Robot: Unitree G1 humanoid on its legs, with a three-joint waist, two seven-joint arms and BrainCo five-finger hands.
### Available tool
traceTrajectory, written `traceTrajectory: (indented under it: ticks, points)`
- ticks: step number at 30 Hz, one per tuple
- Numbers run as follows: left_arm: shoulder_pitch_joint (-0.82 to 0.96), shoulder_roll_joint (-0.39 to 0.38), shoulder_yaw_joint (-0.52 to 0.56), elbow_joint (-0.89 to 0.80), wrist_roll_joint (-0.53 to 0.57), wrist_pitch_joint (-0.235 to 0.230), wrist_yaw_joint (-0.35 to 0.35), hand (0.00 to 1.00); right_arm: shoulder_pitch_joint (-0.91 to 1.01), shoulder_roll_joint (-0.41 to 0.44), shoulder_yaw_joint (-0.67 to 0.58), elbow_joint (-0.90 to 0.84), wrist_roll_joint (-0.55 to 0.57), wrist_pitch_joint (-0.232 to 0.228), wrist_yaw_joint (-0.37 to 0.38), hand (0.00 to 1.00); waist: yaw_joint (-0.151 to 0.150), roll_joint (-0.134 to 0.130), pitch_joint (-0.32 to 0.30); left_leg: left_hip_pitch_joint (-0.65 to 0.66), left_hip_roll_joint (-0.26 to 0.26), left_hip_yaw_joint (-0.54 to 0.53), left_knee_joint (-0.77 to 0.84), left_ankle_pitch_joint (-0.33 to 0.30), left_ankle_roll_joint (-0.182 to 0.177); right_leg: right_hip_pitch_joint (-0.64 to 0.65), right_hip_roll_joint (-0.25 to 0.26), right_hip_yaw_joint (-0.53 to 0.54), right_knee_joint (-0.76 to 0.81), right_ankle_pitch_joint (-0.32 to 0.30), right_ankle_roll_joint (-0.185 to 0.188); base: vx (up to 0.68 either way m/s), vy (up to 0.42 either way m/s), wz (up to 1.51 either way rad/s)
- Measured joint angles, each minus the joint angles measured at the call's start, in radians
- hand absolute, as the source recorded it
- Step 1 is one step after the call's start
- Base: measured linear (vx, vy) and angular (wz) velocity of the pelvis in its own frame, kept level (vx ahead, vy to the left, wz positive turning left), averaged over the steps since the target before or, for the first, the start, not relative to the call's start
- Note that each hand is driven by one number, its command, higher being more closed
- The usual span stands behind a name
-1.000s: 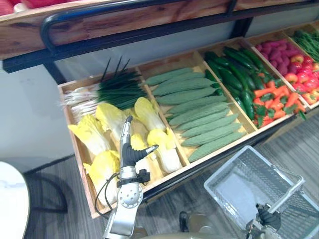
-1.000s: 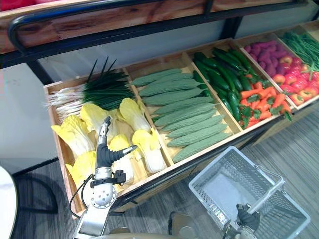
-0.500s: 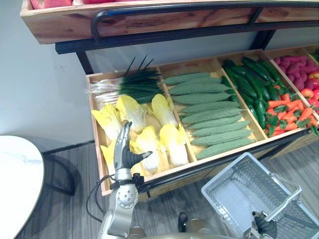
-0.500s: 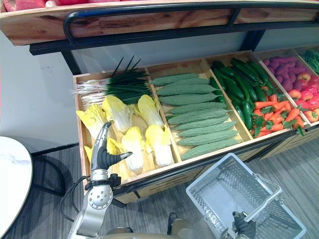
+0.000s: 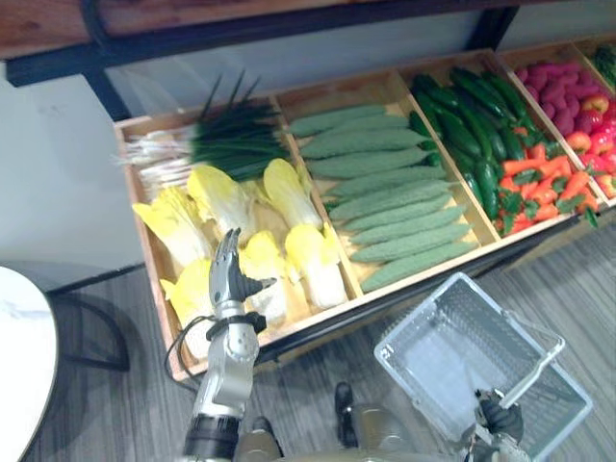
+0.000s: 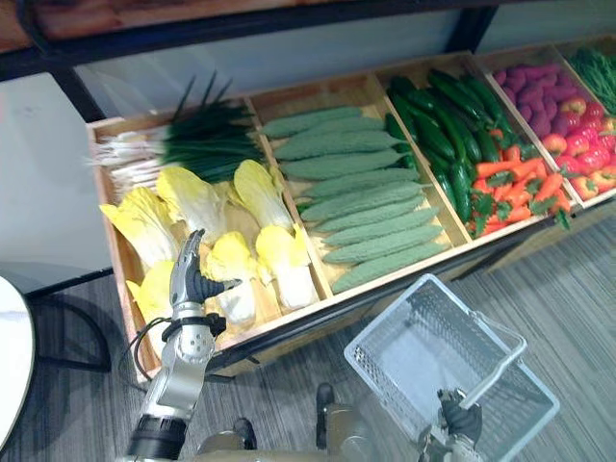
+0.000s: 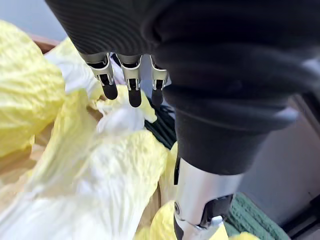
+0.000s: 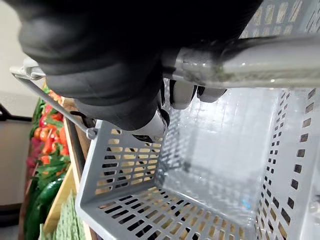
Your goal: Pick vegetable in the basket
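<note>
Whole view has shifted over the last second, so camera motion is assumed, not motion of the crate (image 5: 375, 91); measured against the cabbages (image 5: 217, 197), the left hand (image 5: 228, 277) is found much where it was, over the front row; thumb is seen less splayed than before, possibly just arm roll.

Left hand is released: fingers (image 7: 132, 82) straight, dark tips just above a pale leaf of the front cabbage (image 5: 263, 262); contact cannot be confirmed; nothing is gripped.

Right hand (image 5: 500, 421) is clenched round the handle (image 8: 250, 60), as before; basket (image 8: 125, 195) is held low in front of the crate, well apart from the left hand; nothing is seen in it.

No real progress is judged for this interval; task is at pre-grasp; vegetable is in the crate, not yet picked.

Next, fingers need to be lowered and closed round one head; leaves look loose, so a grip on the body rather than the leaf tip is advised.
</note>
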State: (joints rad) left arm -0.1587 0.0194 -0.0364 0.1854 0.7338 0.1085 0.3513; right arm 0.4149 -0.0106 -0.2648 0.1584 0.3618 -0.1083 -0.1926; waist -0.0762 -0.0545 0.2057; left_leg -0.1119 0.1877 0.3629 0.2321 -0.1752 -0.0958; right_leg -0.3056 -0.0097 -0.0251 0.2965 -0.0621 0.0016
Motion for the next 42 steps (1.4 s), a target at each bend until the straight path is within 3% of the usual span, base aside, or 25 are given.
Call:
traceTrajectory:
  ticks: [3, 4, 18, 28, 33, 40, 42]
  points:
    - [-0.080, 0.014, 0.000, 0.064, -0.025, 0.004, 0.001, 0.00, -0.014, -0.002, -0.001, -0.020, 0.000, 0.000, -0.001, 1.00, -0.006, -0.003, 0.036, -0.009, 0.007, 0.003, 0.004, 0.000, 0.002, -0.009, 0.007, 0.001, 0.000, 0.004, -0.005, 0.00, -0.030, -0.05]
    - [-0.107, 0.022, 0.001, 0.086, -0.036, 0.005, 0.002, 1.00, -0.015, -0.002, -0.002, -0.023, 0.001, -0.001, -0.001, 1.00, -0.013, -0.003, 0.046, -0.019, 0.010, 0.003, 0.009, 0.001, 0.001, -0.017, 0.008, 0.000, 0.000, 0.006, -0.007, 0.00, 0.000, 0.00]
    - [-0.213, 0.037, 0.050, 0.203, -0.077, 0.014, -0.007, 1.00, -0.060, 0.003, -0.020, -0.025, 0.003, -0.003, -0.004, 1.00, -0.019, 0.006, 0.123, 0.010, 0.006, 0.056, 0.007, -0.001, 0.004, -0.011, 0.007, 0.028, 0.011, 0.005, -0.006, 0.00, 0.001, -0.05]
    - [-0.023, 0.028, 0.096, -0.034, -0.115, 0.010, -0.020, 1.00, -0.072, 0.003, -0.062, -0.024, 0.003, -0.003, -0.002, 1.00, -0.019, 0.024, 0.138, 0.052, 0.005, 0.058, -0.022, 0.003, 0.001, 0.024, 0.010, 0.024, 0.001, 0.001, -0.002, 0.01, 0.000, 0.01]
    - [0.061, 0.000, 0.107, -0.181, -0.142, -0.034, 0.001, 1.00, -0.068, 0.005, -0.081, -0.017, 0.002, -0.003, -0.001, 1.00, -0.016, 0.030, 0.135, 0.080, 0.003, 0.049, -0.028, 0.002, 0.001, 0.061, 0.008, 0.015, -0.014, -0.001, 0.003, 0.00, 0.006, 0.06]
    - [0.145, -0.053, 0.069, -0.313, -0.189, -0.121, 0.060, 1.00, -0.057, 0.005, -0.118, 0.055, 0.002, -0.003, -0.001, 1.00, -0.017, 0.095, 0.060, 0.132, 0.000, 0.034, -0.063, 0.010, -0.002, 0.119, 0.008, -0.004, -0.040, -0.005, 0.007, 0.02, -0.005, 0.07]
    - [0.150, -0.067, 0.064, -0.342, -0.201, -0.140, 0.072, 1.00, -0.054, 0.007, -0.120, 0.063, 0.002, -0.003, -0.001, 1.00, -0.017, 0.103, 0.048, 0.146, -0.001, 0.028, -0.071, 0.012, -0.002, 0.135, 0.008, -0.008, -0.042, -0.006, 0.008, -0.02, -0.014, 0.07]
